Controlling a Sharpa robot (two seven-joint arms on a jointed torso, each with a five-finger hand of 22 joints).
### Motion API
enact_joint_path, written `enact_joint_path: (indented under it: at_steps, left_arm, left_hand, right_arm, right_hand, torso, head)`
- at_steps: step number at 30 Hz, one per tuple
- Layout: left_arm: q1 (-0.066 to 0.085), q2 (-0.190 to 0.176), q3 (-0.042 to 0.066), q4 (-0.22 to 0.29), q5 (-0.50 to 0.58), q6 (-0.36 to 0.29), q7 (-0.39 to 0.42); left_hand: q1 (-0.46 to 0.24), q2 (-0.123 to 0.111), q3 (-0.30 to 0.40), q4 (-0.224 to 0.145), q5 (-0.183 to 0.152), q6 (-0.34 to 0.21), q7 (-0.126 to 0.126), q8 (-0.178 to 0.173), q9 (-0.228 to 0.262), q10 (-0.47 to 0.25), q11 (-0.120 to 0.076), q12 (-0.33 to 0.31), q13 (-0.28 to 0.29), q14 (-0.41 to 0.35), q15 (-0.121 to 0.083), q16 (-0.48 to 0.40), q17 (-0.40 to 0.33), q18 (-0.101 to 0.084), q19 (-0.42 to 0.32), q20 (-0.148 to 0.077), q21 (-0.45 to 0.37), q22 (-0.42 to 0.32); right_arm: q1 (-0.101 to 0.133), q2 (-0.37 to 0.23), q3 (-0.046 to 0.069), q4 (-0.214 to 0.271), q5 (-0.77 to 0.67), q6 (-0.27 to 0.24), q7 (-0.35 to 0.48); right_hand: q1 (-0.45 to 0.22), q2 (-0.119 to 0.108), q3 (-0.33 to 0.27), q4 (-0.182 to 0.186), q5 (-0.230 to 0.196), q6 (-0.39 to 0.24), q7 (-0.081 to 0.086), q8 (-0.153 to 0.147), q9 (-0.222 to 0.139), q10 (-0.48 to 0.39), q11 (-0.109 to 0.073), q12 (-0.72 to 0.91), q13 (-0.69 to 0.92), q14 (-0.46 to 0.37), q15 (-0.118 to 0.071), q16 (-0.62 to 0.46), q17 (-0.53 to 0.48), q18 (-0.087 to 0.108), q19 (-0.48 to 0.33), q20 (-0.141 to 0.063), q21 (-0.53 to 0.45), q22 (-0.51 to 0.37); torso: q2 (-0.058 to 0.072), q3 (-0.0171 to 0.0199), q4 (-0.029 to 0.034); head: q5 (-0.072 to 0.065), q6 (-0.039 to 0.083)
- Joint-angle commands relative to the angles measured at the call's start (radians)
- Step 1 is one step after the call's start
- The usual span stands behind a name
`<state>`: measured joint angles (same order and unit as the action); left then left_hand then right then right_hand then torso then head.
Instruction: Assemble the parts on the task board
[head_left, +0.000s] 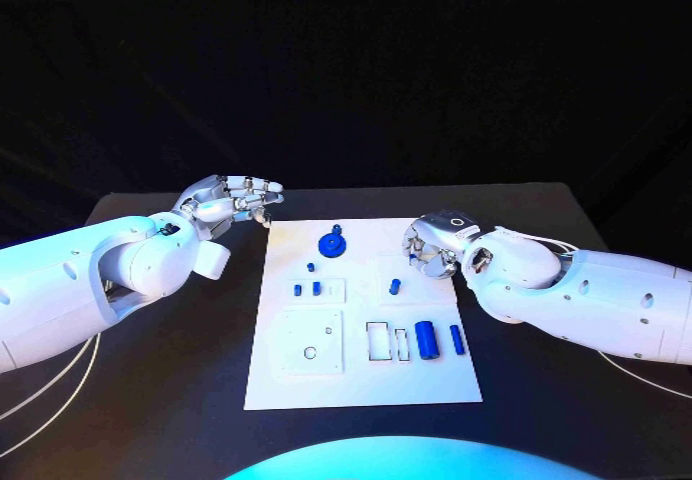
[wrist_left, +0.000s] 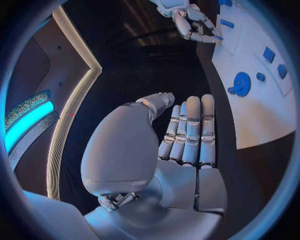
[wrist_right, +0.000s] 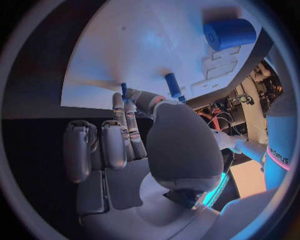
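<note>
Task board (head_left: 361, 385) far edge partly hidden behind right hand (head_left: 436, 245).

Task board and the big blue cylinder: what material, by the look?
Task board: likely matte white plastic, flat, no glare, with shallow raised plates and cutouts. Big blue cylinder: probably moulded or printed plastic, uniform blue with a soft sheen along its side. Neither looks metallic.

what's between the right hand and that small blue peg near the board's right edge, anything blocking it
Nothing visible. The right hand hangs over the white board's right edge, and the small blue peg stands just in front of its fingertips with only bare board between. The large blue cylinder lies farther along, out of the path.
</note>
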<state>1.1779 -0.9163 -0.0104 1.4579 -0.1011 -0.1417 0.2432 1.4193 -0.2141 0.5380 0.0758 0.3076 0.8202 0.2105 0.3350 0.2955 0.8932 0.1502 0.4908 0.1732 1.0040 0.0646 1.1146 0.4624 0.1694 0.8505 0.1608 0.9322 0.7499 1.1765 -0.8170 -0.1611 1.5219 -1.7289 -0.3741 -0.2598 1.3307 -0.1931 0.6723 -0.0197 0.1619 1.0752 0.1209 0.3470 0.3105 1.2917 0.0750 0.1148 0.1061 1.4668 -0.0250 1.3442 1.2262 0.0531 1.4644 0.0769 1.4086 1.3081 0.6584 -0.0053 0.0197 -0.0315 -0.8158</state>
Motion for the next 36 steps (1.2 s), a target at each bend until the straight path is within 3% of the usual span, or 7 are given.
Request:
enact_joint_path:
  at_steps: [1, 10, 15, 19, 20, 27, 36]
  left_arm:
    - [0.0, 0.001, 0.001, 0.0, -0.004, -0.002, 0.006]
    - [0.0, 0.001, 0.001, 0.0, -0.022, -0.001, 0.007]
    - [0.0, 0.002, 0.001, 0.001, -0.024, -0.001, 0.008]
    - [0.0, 0.008, 0.001, 0.001, -0.025, 0.0, 0.008]
    - [0.0, 0.011, 0.001, 0.001, -0.025, 0.001, 0.009]
    - [-0.001, 0.025, 0.0, -0.002, -0.022, -0.003, 0.013]
    - [-0.001, 0.046, 0.0, -0.008, -0.012, -0.012, 0.02]
  left_hand:
    - [0.001, 0.006, -0.004, -0.002, 0.001, -0.004, 0.007, 0.006, -0.001, -0.007, -0.003, 0.003, -0.001, -0.002, 0.003, -0.004, -0.001, 0.015, 0.007, -0.001, -0.004, -0.001]
    - [0.001, 0.006, -0.005, -0.002, 0.001, -0.007, 0.008, 0.007, -0.001, -0.01, -0.002, 0.003, -0.002, -0.003, 0.004, -0.006, -0.002, 0.015, 0.007, 0.0, -0.006, -0.002]
    - [0.001, 0.006, -0.006, -0.002, 0.001, -0.01, 0.009, 0.008, -0.001, -0.013, -0.001, 0.004, -0.003, -0.004, 0.005, -0.009, -0.004, 0.014, 0.007, 0.001, -0.008, -0.003]
    - [0.001, 0.006, -0.006, -0.002, 0.001, -0.01, 0.009, 0.008, -0.001, -0.014, -0.001, 0.004, -0.003, -0.004, 0.005, -0.009, -0.004, 0.014, 0.007, 0.001, -0.008, -0.004]
    - [0.001, 0.006, -0.006, -0.002, 0.002, -0.011, 0.01, 0.008, -0.001, -0.014, 0.0, 0.004, -0.003, -0.005, 0.006, -0.009, -0.004, 0.014, 0.007, 0.001, -0.009, -0.004]
    - [0.001, 0.006, -0.006, -0.002, 0.002, -0.011, 0.01, 0.008, -0.001, -0.014, 0.0, 0.004, -0.003, -0.005, 0.006, -0.009, -0.004, 0.014, 0.007, 0.001, -0.009, -0.004]
    - [0.001, 0.007, -0.007, -0.002, 0.002, -0.013, 0.01, 0.009, -0.001, -0.016, 0.0, 0.005, -0.003, -0.005, 0.006, -0.01, -0.005, 0.014, 0.006, 0.002, -0.01, -0.005]
  right_arm:
    - [0.007, -0.007, 0.002, 0.014, -0.02, -0.031, -0.007]
    - [0.024, -0.038, 0.007, 0.075, -0.017, -0.045, -0.008]
    - [0.028, -0.05, 0.009, 0.149, -0.005, -0.058, 0.0]
    - [0.027, -0.04, 0.01, 0.203, 0.004, -0.067, 0.013]
    - [0.024, -0.031, 0.01, 0.223, 0.009, -0.071, 0.02]
    - [0.003, 0.019, 0.009, 0.273, 0.018, -0.078, 0.041]
    - [-0.055, 0.085, 0.003, 0.261, 0.012, -0.075, 0.061]
  right_hand:
    - [0.008, 0.016, 0.003, -0.001, 0.002, 0.007, -0.003, 0.004, -0.001, 0.038, -0.031, 0.001, 0.001, 0.05, -0.007, 0.005, 0.001, -0.019, 0.045, -0.005, 0.004, 0.199]
    - [0.006, 0.014, 0.004, -0.003, 0.002, 0.008, -0.004, 0.006, 0.001, 0.041, -0.032, 0.0, 0.002, 0.05, -0.008, 0.007, 0.002, -0.02, 0.047, -0.005, 0.008, 0.201]
    - [0.005, 0.014, 0.005, -0.004, 0.002, 0.008, -0.004, 0.006, 0.002, 0.042, -0.032, -0.001, 0.002, 0.05, -0.008, 0.008, 0.002, -0.02, 0.048, -0.005, 0.012, 0.203]
    - [0.005, 0.014, 0.005, -0.004, 0.002, 0.008, -0.004, 0.006, 0.002, 0.042, -0.032, -0.001, 0.002, 0.05, -0.008, 0.008, 0.002, -0.02, 0.048, -0.005, 0.012, 0.203]
    - [0.005, 0.014, 0.006, -0.004, 0.002, 0.008, -0.004, 0.006, 0.002, 0.042, -0.032, -0.001, 0.002, 0.05, -0.008, 0.007, 0.001, -0.021, 0.048, -0.006, 0.012, 0.203]
    - [0.005, 0.014, 0.007, -0.005, 0.002, 0.007, -0.004, 0.006, 0.003, 0.043, -0.032, -0.002, 0.002, 0.049, -0.008, 0.005, -0.004, -0.02, 0.048, -0.006, 0.012, 0.203]
    - [0.005, 0.014, 0.009, -0.006, 0.003, 0.006, -0.004, 0.006, 0.003, 0.042, -0.032, -0.004, 0.002, 0.049, -0.009, 0.004, -0.005, -0.02, 0.047, -0.006, 0.009, 0.202]
  torso:
    - [0.0, -0.0002, 0.0004]
    - [0.001, -0.0009, 0.001]
    - [0.0, -0.0005, -0.0005]
    - [-0.002, -0.0011, 0.0027]
    - [-0.003, -0.002, 0.0056]
    - [-0.008, -0.0053, 0.01]
    - [-0.015, -0.0113, 0.0103]
  head:
    - [-0.001, 0.001]
    - [0.001, 0.005]
    - [0.012, 0.006]
    - [0.031, 0.009]
    - [0.035, 0.008]
    - [0.063, 0.0]
    - [0.106, -0.016]
